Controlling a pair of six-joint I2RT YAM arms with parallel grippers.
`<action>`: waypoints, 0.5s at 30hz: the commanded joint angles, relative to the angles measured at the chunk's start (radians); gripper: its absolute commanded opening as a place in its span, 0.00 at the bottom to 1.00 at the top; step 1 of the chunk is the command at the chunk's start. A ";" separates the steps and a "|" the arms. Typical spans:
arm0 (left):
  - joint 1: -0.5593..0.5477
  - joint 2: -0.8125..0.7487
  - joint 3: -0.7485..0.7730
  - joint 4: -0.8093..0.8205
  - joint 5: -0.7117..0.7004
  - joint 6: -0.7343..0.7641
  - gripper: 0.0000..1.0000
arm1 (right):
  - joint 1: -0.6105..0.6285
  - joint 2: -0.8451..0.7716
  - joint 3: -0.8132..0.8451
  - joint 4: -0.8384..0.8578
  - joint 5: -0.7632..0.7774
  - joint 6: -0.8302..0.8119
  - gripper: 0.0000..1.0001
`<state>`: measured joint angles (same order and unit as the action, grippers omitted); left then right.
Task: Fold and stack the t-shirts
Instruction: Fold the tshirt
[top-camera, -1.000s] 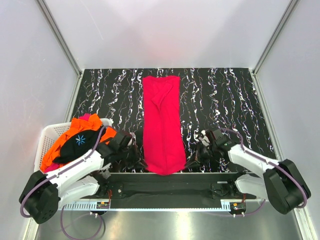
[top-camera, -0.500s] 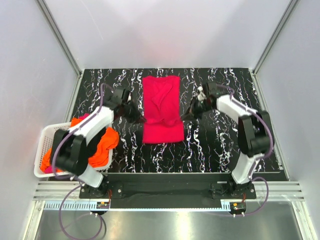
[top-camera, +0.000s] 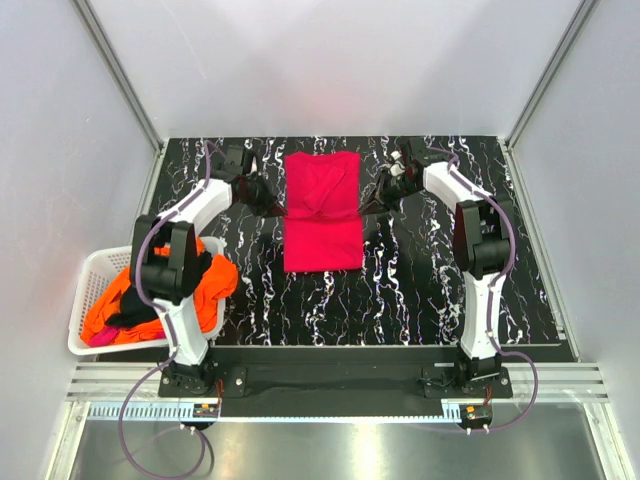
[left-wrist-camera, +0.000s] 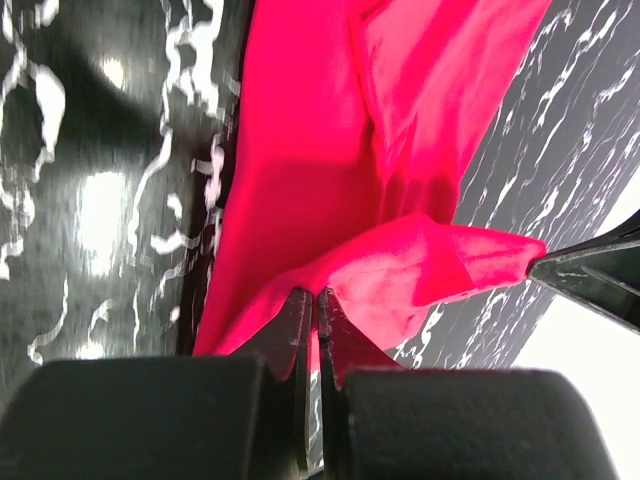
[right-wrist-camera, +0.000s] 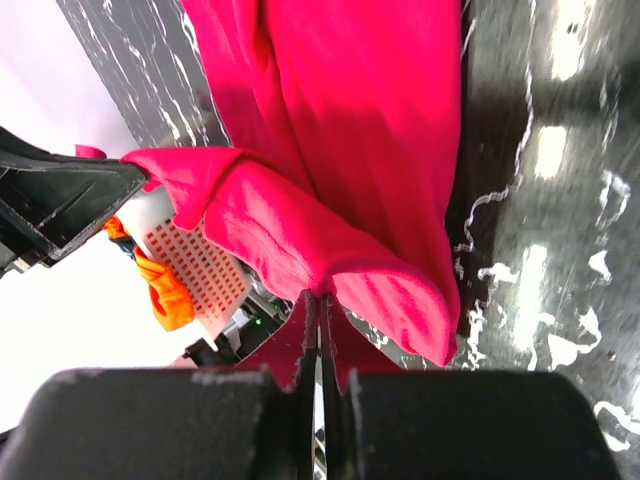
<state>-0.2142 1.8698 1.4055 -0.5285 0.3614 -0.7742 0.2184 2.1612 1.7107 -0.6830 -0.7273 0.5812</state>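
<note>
Marbled black table (top-camera: 430, 270) holds magenta shirt (top-camera: 322, 215); basket (top-camera: 88, 285) sits left.

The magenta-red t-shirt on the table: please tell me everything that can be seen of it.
The magenta-red t-shirt is soft, plain cloth, lying as a long rectangle at the far middle of the black marbled table. Its far half seems doubled and is wrinkled. The left gripper pinches its left edge and the right gripper its right edge, each shut on a raised fold of cloth. Nothing else touches it.
</note>
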 joint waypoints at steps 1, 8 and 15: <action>0.015 0.057 0.090 0.015 0.060 0.029 0.00 | -0.011 0.052 0.098 -0.039 -0.038 -0.021 0.00; 0.032 0.132 0.171 -0.004 0.071 0.033 0.00 | -0.014 0.147 0.205 -0.052 -0.072 -0.023 0.00; 0.044 0.189 0.214 -0.018 0.088 0.039 0.00 | -0.028 0.206 0.265 -0.064 -0.083 -0.014 0.00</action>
<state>-0.1825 2.0518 1.5669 -0.5453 0.4156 -0.7551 0.2047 2.3539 1.9190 -0.7315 -0.7731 0.5755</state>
